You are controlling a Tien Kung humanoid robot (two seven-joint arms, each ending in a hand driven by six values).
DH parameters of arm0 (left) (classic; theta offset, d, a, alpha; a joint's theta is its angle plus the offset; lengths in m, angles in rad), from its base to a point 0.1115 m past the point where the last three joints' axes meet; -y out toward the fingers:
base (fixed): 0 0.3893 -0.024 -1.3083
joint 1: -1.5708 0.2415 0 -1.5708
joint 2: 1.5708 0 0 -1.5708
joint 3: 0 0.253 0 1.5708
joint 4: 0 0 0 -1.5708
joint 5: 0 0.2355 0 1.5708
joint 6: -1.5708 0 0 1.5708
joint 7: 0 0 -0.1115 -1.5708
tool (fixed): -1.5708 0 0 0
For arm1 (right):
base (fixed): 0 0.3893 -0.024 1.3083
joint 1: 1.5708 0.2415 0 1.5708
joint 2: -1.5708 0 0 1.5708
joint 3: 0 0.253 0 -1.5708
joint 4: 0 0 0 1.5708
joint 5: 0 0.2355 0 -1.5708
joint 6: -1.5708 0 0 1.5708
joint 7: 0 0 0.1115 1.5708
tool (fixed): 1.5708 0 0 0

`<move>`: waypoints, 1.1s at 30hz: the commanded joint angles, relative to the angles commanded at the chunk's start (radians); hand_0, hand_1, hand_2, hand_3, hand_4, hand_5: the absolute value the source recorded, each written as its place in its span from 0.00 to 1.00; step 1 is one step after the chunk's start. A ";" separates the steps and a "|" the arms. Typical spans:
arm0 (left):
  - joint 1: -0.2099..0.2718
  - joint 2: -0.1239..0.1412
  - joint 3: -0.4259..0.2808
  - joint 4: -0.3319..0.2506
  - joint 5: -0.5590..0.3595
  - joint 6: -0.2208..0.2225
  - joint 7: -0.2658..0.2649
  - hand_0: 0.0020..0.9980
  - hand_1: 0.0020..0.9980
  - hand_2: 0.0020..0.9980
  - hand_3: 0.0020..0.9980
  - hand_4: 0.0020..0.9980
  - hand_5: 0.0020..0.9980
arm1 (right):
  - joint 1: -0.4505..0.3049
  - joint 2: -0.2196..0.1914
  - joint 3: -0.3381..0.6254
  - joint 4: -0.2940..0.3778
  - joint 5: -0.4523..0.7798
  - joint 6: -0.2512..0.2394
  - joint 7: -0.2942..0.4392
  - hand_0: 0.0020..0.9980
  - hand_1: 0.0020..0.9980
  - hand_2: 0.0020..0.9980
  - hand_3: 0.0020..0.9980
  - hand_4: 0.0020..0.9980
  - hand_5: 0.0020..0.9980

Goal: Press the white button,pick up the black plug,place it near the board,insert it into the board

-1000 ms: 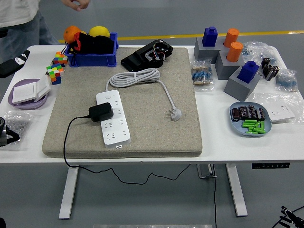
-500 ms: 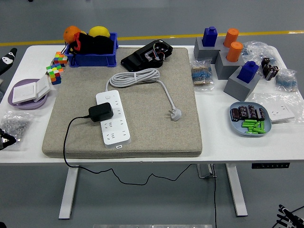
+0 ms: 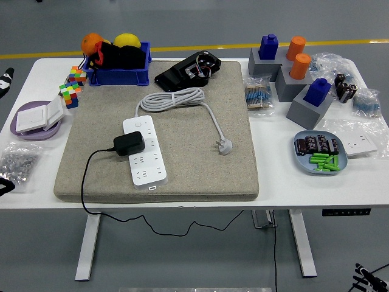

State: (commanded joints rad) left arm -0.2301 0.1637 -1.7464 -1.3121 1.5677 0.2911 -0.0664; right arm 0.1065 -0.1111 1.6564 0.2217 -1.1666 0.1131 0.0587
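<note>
A white power strip (image 3: 144, 152) lies on the grey felt mat (image 3: 200, 170), left of the mat's middle. Its white button (image 3: 138, 123) is at the strip's far end. The black plug (image 3: 129, 143) sits on the strip's middle sockets, and its black cable (image 3: 90, 176) runs off the mat's near edge and hangs under the table. Only a dark sliver of my left hand (image 3: 3, 187) shows at the left edge, well away from the strip. My right hand (image 3: 368, 278) hangs below table level in the lower right corner.
The strip's white cord (image 3: 173, 97) is coiled behind it, its plug (image 3: 225, 146) lying on the mat. A blue bin (image 3: 118, 76) with fruit, colour cubes (image 3: 72, 85), a purple dish (image 3: 33, 129), grey blocks (image 3: 310, 103), a battery plate (image 3: 321, 165) and bags surround the mat.
My left hand has slid out past the left edge. The person at the top left has left the view. A dark object at the left edge has nearly gone.
</note>
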 joint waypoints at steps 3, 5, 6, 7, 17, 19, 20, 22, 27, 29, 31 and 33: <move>0.001 -0.001 -0.005 -0.005 0.003 -0.002 0.001 0.88 0.94 0.90 0.88 0.80 0.00 | 0.001 -0.001 -0.002 0.000 0.001 -0.001 -0.001 0.79 0.72 0.69 0.64 0.73 0.46; -0.001 -0.002 -0.008 -0.009 0.004 -0.002 0.000 0.87 0.93 0.89 0.88 0.80 0.00 | 0.005 -0.002 -0.003 0.000 0.002 -0.001 -0.002 0.79 0.72 0.69 0.63 0.73 0.47; -0.003 -0.002 -0.009 -0.010 0.004 -0.001 0.000 0.87 0.93 0.89 0.88 0.80 0.00 | 0.008 -0.002 -0.003 -0.001 0.001 0.000 -0.002 0.79 0.72 0.69 0.63 0.73 0.47; -0.006 0.000 -0.009 -0.011 0.005 -0.001 0.001 0.87 0.93 0.89 0.88 0.80 0.00 | 0.012 -0.003 -0.006 -0.002 0.003 0.001 -0.003 0.79 0.72 0.69 0.63 0.73 0.47; 0.008 0.000 -0.010 -0.023 0.007 -0.004 0.005 0.87 0.93 0.89 0.88 0.79 0.00 | 0.000 -0.006 -0.008 -0.002 0.003 0.001 -0.007 0.79 0.72 0.70 0.64 0.73 0.47; 0.010 -0.001 -0.010 -0.024 0.007 -0.005 0.005 0.87 0.93 0.89 0.88 0.79 0.00 | 0.000 -0.005 -0.007 -0.001 0.003 0.001 -0.007 0.79 0.72 0.70 0.64 0.73 0.47; 0.011 -0.002 -0.010 -0.026 0.007 -0.005 0.005 0.87 0.93 0.89 0.88 0.79 0.00 | 0.000 -0.004 -0.007 -0.001 0.004 0.002 -0.006 0.79 0.72 0.70 0.64 0.73 0.47; 0.011 -0.002 -0.009 -0.028 0.007 -0.006 0.007 0.88 0.93 0.89 0.88 0.79 0.00 | 0.000 -0.003 -0.007 0.000 0.004 0.003 -0.006 0.79 0.72 0.70 0.64 0.73 0.47; 0.013 -0.003 -0.011 -0.033 0.007 -0.006 0.008 0.88 0.93 0.89 0.88 0.79 0.00 | -0.002 -0.003 -0.003 0.000 0.002 0.004 -0.006 0.79 0.72 0.70 0.64 0.73 0.47; 0.012 -0.003 -0.013 -0.036 0.008 -0.005 0.008 0.87 0.93 0.89 0.88 0.79 0.00 | -0.002 -0.004 0.000 0.000 0.000 0.004 -0.006 0.79 0.72 0.70 0.64 0.73 0.47; 0.012 -0.003 -0.014 -0.037 0.008 -0.006 0.009 0.87 0.93 0.89 0.88 0.79 0.00 | -0.003 -0.003 0.007 0.000 -0.002 0.004 -0.006 0.79 0.72 0.70 0.64 0.73 0.47; 0.012 -0.003 -0.013 -0.037 0.008 -0.007 0.010 0.87 0.93 0.89 0.88 0.79 0.00 | -0.003 -0.004 0.010 0.000 -0.004 0.003 -0.007 0.79 0.72 0.70 0.64 0.73 0.47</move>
State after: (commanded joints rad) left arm -0.2183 0.1605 -1.7597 -1.3494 1.5758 0.2844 -0.0568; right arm 0.1039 -0.1149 1.6666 0.2219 -1.1704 0.1166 0.0521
